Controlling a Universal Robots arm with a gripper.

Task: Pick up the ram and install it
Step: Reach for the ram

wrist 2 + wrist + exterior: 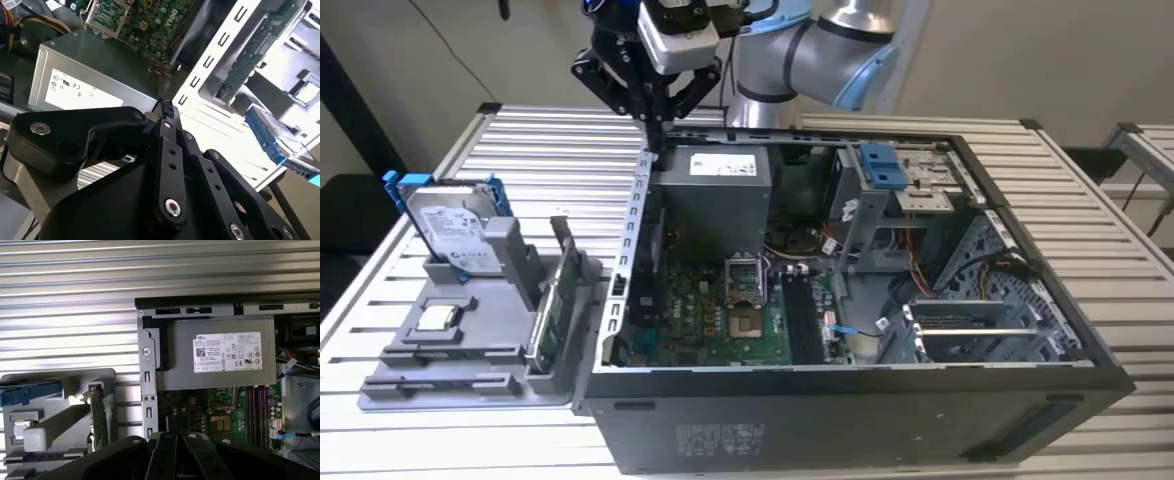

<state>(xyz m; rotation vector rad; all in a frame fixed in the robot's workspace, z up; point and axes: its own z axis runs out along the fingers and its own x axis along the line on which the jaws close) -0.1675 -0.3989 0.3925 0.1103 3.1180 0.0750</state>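
**Ram not yet picked up; hand parked over the case's rear corner**

Presently an expansion card stands on its long edge in a slot of the grey holder, on the side nearest the computer case. In the second wrist view it reads as a long, narrow board, seen edge-on in the first wrist view. I take it as an expansion card by its metal bracket. Nothing touches it.

A hard drive in a blue frame sits upright in the same holder, on the far side from the case. The holder rests on the slatted worktop, just beside the case's open side.

The hand hangs above the case's rear wall, by the power supply, well apart from the card. Its fingers are drawn narrow, the tips meeting or nearly so, and I see nothing gripped between them.

Inside the case the memory slots on the main board look unfilled, though I cannot be certain at this angle.

Progress, as judged: nothing done. Both the grasp and the seating remain.
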